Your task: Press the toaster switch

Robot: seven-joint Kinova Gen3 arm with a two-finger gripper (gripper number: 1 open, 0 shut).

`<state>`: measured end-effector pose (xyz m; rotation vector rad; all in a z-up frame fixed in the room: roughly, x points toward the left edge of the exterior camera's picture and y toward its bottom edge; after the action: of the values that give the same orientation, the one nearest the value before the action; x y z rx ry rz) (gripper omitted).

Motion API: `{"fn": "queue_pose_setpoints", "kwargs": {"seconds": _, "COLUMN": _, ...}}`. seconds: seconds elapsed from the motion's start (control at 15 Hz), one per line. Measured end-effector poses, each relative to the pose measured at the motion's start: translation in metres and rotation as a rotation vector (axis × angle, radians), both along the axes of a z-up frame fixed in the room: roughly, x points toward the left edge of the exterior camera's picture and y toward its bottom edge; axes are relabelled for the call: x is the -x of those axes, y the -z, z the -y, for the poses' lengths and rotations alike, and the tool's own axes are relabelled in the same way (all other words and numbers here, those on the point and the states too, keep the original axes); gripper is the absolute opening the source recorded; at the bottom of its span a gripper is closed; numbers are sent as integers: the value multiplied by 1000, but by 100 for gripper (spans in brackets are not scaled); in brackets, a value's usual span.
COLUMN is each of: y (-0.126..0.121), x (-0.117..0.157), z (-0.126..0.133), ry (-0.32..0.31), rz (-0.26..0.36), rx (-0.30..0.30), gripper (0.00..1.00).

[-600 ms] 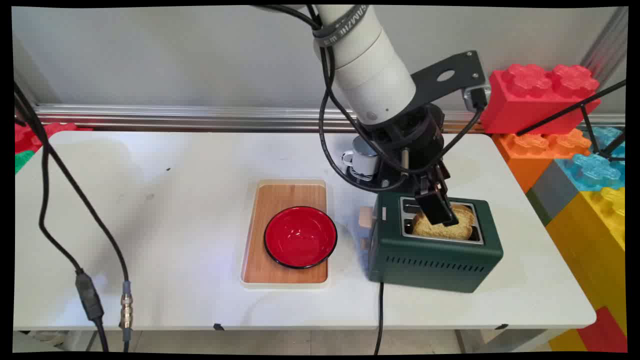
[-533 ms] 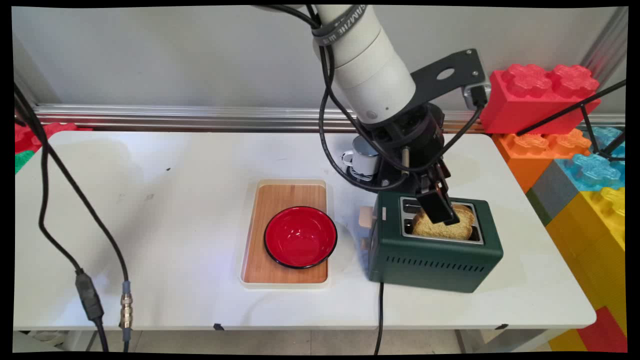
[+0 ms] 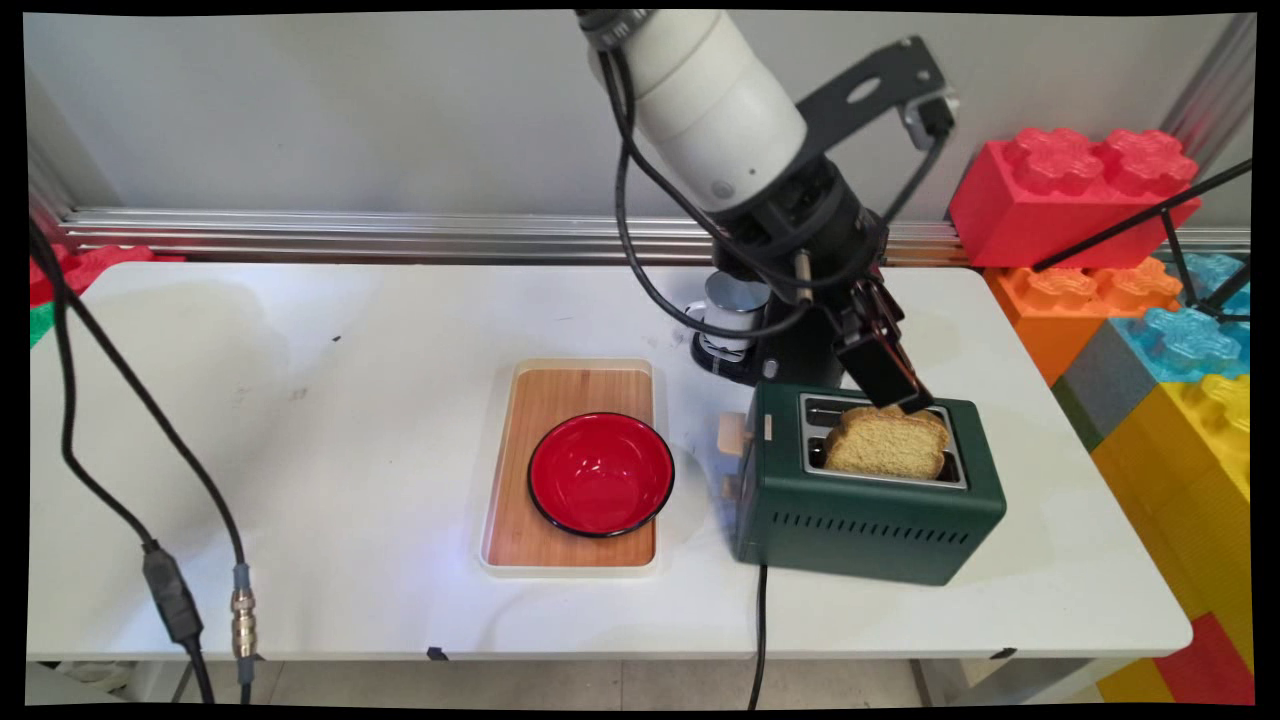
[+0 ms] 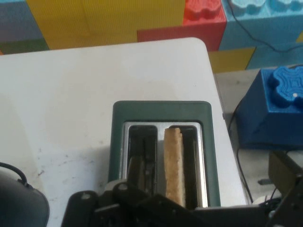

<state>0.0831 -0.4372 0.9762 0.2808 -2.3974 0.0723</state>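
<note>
The black gripper [image 3: 898, 392] hangs right of the frame's centre, tilted down over the back of the green toaster [image 3: 870, 520], its tip at the upper rear edge of the slice of toast [image 3: 888, 445]; it is open, not gripping the slice. The toast stands upright in the toaster's front slot and the back slot is empty. A metal mug [image 3: 733, 305] sits just behind the toaster, a red bowl [image 3: 600, 473] rests on a wooden tray [image 3: 575, 385] at centre frame on the white table [image 3: 350, 400], and big toy blocks [image 3: 1070, 190] are stacked at the right edge.
</note>
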Motion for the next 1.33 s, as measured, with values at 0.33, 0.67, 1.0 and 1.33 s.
{"fn": "queue_pose_setpoints", "kwargs": {"seconds": 0.33, "y": -4, "x": -29, "z": 2, "ry": -9, "rz": -53, "rx": -6, "gripper": 100}}
{"fn": "queue_pose_setpoints", "kwargs": {"seconds": 0.67, "y": 11, "x": -79, "z": 5, "ry": 12, "rz": -129, "rx": -1, "gripper": 100}}
{"fn": "queue_pose_setpoints", "kwargs": {"seconds": 1.0, "y": 40, "x": -123, "z": 2, "ry": 58, "rz": -185, "rx": 25, "gripper": 100}}
{"fn": "queue_pose_setpoints", "kwargs": {"seconds": 1.33, "y": 77, "x": -154, "z": 1, "ry": 76, "rz": -226, "rx": 39, "gripper": 100}}
